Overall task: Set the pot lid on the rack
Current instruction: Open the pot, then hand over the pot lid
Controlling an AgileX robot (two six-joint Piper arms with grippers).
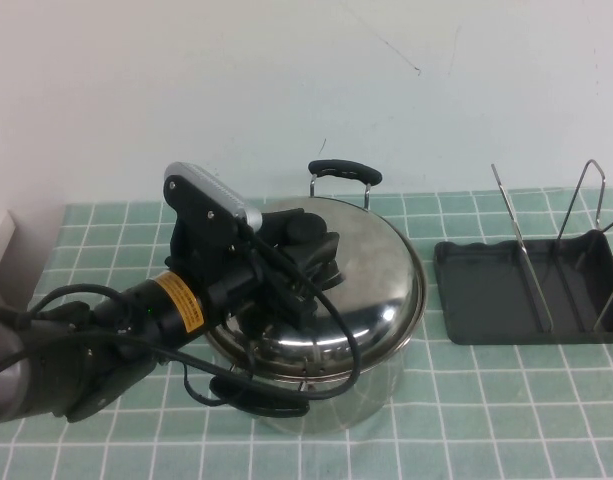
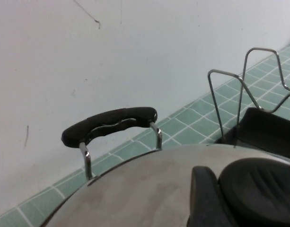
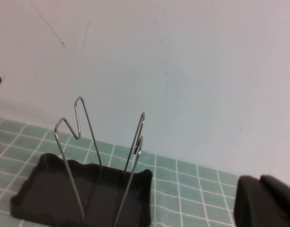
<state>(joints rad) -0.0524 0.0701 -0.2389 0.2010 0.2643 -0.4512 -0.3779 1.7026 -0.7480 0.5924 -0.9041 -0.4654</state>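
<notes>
The pot lid (image 1: 376, 270), shiny steel, lies on the deep steel pot (image 1: 386, 385) left of centre. My left gripper (image 1: 316, 252) is over the lid's middle, shut on its black knob (image 2: 260, 187); one finger (image 2: 204, 194) presses against the knob's side. The lid (image 2: 145, 189) fills the lower part of the left wrist view. The dark grey rack (image 1: 486, 290) with upright wire loops (image 1: 521, 230) stands to the right of the pot, apart from it. My right gripper (image 3: 259, 182) is out of the high view; its fingers are together and empty, near the rack (image 3: 50, 189).
The pot's far black handle (image 1: 344, 170) sticks up behind the lid, and it shows in the left wrist view (image 2: 109, 124). A white wall stands close behind the pot and the rack. The left arm's cable (image 1: 336, 330) hangs over the lid. Green tiled tabletop (image 1: 486, 400).
</notes>
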